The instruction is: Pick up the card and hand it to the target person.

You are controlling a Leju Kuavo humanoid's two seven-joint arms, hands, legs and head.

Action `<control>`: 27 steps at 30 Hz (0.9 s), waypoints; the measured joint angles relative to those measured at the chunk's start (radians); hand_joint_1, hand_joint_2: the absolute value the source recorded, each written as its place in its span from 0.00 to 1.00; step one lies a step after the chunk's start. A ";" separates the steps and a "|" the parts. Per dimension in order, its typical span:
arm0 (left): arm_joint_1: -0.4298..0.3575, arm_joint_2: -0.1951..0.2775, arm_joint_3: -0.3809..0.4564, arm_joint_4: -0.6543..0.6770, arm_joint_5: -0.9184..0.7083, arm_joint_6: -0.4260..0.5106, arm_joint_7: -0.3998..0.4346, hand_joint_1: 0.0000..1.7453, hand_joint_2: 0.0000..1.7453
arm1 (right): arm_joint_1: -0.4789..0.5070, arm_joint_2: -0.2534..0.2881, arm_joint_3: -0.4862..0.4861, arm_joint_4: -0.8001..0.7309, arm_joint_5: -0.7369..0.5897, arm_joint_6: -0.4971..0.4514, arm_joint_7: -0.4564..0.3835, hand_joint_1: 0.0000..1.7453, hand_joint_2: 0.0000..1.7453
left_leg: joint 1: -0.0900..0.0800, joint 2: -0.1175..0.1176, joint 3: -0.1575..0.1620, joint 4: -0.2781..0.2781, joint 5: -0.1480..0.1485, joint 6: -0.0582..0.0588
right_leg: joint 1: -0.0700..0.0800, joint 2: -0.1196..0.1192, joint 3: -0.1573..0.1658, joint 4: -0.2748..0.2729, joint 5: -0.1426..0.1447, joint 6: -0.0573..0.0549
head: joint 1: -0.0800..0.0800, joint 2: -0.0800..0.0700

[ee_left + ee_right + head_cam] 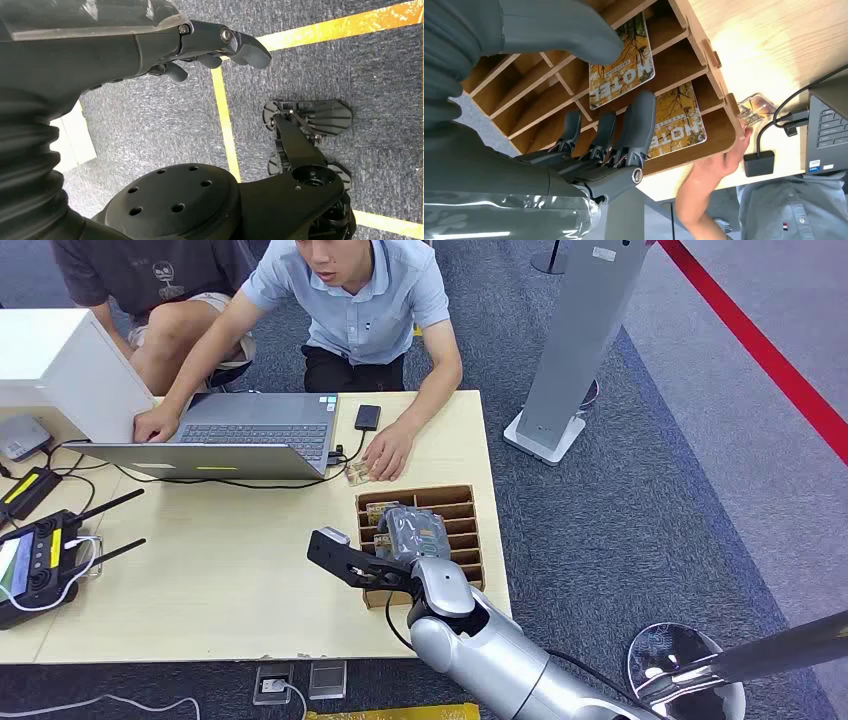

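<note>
Fingers (639,120) of the right robot hand (589,100) hover spread, holding nothing, over 2 cards (621,65) in the wooden rack (465,540).

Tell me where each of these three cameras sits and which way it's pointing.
Head view: high on the body, looking down at the table; right hand over the wooden card rack.
Left wrist view: behind the hanging left hand, facing carpet.
Right wrist view: behind the right hand, facing rack slots holding motel cards.
Shared: head and right wrist views both show rack and laptop.
</note>
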 joint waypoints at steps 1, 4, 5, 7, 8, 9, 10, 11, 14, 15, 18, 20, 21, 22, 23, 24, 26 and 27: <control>0.000 0.000 0.000 0.000 0.000 0.000 0.000 0.00 1.00 | 0.000 0.000 0.000 0.000 0.000 0.000 0.000 0.55 1.00 | 0.000 0.000 0.000 0.000 0.000 0.000 | 0.000 0.000 0.000 0.000 0.000 0.000 | 0.000 0.000; 0.000 0.000 0.000 0.000 0.001 0.000 0.002 0.00 1.00 | 0.000 -0.001 -0.002 0.000 0.001 0.000 0.000 0.56 1.00 | 0.000 0.000 0.000 0.000 0.000 0.000 | 0.000 0.000 0.000 0.000 0.000 0.000 | 0.000 0.000; 0.000 0.000 0.000 0.000 0.002 0.000 0.003 0.00 1.00 | 0.000 -0.001 -0.003 0.000 0.002 0.000 0.000 0.55 1.00 | 0.000 0.000 0.000 0.000 0.000 0.000 | 0.000 0.000 0.000 0.000 0.000 0.000 | 0.000 0.000; 0.000 0.000 0.000 0.000 0.003 0.000 0.004 0.00 1.00 | 0.000 -0.003 -0.005 0.000 0.003 0.001 0.000 0.55 1.00 | 0.000 0.000 0.000 0.000 0.000 0.000 | 0.000 0.000 0.000 0.000 0.000 0.000 | 0.000 0.000; 0.000 0.000 0.000 0.000 0.003 0.000 0.004 0.00 1.00 | 0.001 -0.003 -0.006 -0.001 0.004 0.002 0.000 0.56 1.00 | 0.000 0.000 0.000 0.000 0.000 0.000 | 0.000 0.000 0.000 0.000 0.000 0.000 | 0.000 0.000; 0.000 0.000 0.000 0.000 0.004 0.000 0.004 0.00 1.00 | 0.001 -0.004 -0.008 -0.002 0.006 0.004 0.000 0.56 1.00 | 0.000 0.000 0.000 0.000 0.000 0.000 | 0.000 0.000 0.000 0.000 0.000 0.000 | 0.000 0.000; 0.000 0.000 0.000 0.000 0.004 0.000 0.004 0.00 1.00 | 0.002 -0.005 -0.008 -0.003 0.009 0.006 0.000 0.55 1.00 | 0.000 0.000 0.000 0.000 0.000 0.000 | 0.000 0.000 0.000 0.000 0.000 0.000 | 0.000 0.000; 0.000 0.000 0.000 0.000 0.004 0.000 0.004 0.00 1.00 | 0.003 -0.006 -0.010 -0.005 0.012 0.008 0.000 0.55 1.00 | 0.000 0.000 0.000 0.000 0.000 0.000 | 0.000 0.000 0.000 0.000 0.000 0.000 | 0.000 0.000; 0.001 0.000 0.000 0.000 0.004 0.000 0.004 0.00 1.00 | 0.008 -0.008 -0.014 -0.010 0.021 0.013 0.000 0.53 1.00 | 0.000 0.000 0.000 0.000 0.000 0.000 | 0.000 0.000 0.000 0.000 0.000 0.000 | 0.000 0.000; 0.001 0.000 0.000 0.000 0.004 0.000 0.004 0.00 1.00 | 0.010 -0.008 -0.016 -0.012 0.021 0.015 0.000 0.53 1.00 | 0.000 0.000 0.000 0.000 0.000 0.000 | 0.000 0.000 0.000 0.000 0.000 0.000 | 0.000 0.000; 0.001 0.000 0.000 0.000 0.004 0.000 0.004 0.00 1.00 | 0.016 -0.009 -0.020 -0.016 0.026 0.018 0.000 0.51 1.00 | 0.000 0.000 0.000 0.000 0.000 0.000 | 0.000 0.000 0.000 0.000 0.000 0.000 | 0.000 0.000; 0.001 0.000 0.000 0.000 0.004 0.000 0.005 0.00 1.00 | 0.021 -0.010 -0.026 -0.019 0.033 0.021 0.000 0.50 1.00 | 0.000 0.000 0.000 0.000 0.000 0.000 | 0.000 0.000 0.000 0.000 0.000 0.000 | 0.000 0.000; 0.001 0.000 0.000 0.000 0.004 0.000 0.005 0.00 1.00 | 0.023 -0.010 -0.029 -0.019 0.037 0.022 0.000 0.50 1.00 | 0.000 0.000 0.000 0.000 0.000 0.000 | 0.000 0.000 0.000 0.000 0.000 0.000 | 0.000 0.000; 0.001 0.000 0.000 0.000 0.004 -0.001 0.005 0.00 1.00 | 0.025 -0.010 -0.033 -0.020 0.041 0.024 0.000 0.51 1.00 | 0.000 0.000 0.000 0.000 0.000 0.000 | 0.000 0.000 0.000 0.000 0.000 0.000 | 0.000 0.000; 0.001 0.000 0.000 0.000 0.004 -0.001 0.005 0.00 1.00 | 0.028 -0.010 -0.036 -0.020 0.046 0.026 0.000 0.51 1.00 | 0.000 0.000 0.000 0.000 0.000 0.000 | 0.000 0.000 0.000 0.000 0.000 0.000 | 0.000 0.000; 0.001 0.000 0.000 0.000 0.003 -0.001 0.005 0.00 1.00 | 0.030 -0.010 -0.039 -0.021 0.050 0.027 0.000 0.51 1.00 | 0.000 0.000 0.000 0.000 0.000 0.000 | 0.000 0.000 0.000 0.000 0.000 0.000 | 0.000 0.000; 0.001 0.000 0.000 0.000 0.003 -0.001 0.005 0.00 1.00 | 0.036 -0.010 -0.046 -0.022 0.056 0.029 0.000 0.52 1.00 | 0.000 0.000 0.000 0.000 0.000 0.000 | 0.000 0.000 0.000 0.000 0.000 0.000 | 0.000 0.000; 0.001 0.000 0.000 0.000 0.003 -0.001 0.005 0.00 1.00 | 0.038 -0.010 -0.049 -0.023 0.057 0.030 0.000 0.53 1.00 | 0.000 0.000 0.000 0.000 0.000 0.000 | 0.000 0.000 0.000 0.000 0.000 0.000 | 0.000 0.000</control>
